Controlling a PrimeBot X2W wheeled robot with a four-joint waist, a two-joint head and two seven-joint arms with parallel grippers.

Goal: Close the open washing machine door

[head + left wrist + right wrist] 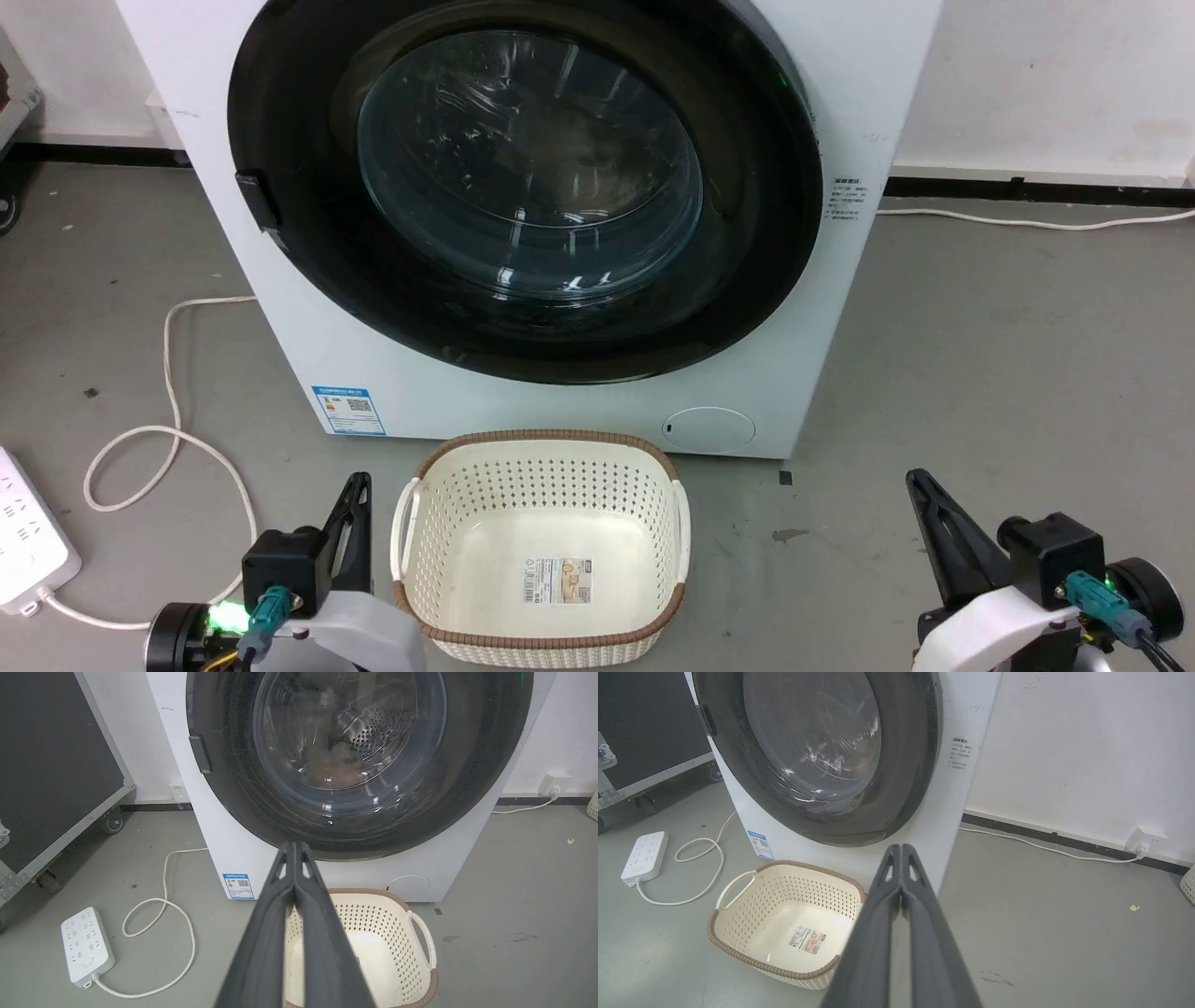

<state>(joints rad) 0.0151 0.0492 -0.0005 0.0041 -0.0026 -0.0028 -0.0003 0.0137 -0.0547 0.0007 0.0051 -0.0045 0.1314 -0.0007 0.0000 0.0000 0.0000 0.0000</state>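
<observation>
While the washing machine door (527, 177) lies flat against the front of the white washer (560, 411), its black rim showing no gap, the head view suggests the closing is done. The left gripper (359, 485) and right gripper (920, 481) hang low in front of the washer, either side of an empty laundry basket (541, 436) at its foot, apparently parked clear of the door. Both pairs of fingers are pressed together and grasp nothing. From the left wrist, the left gripper (294, 845) points just below the door's lower rim, apart from it and above the basket. From the right wrist, the right gripper (901, 848) points toward the washer's lower right corner, clenched, empty and touching nothing.
</observation>
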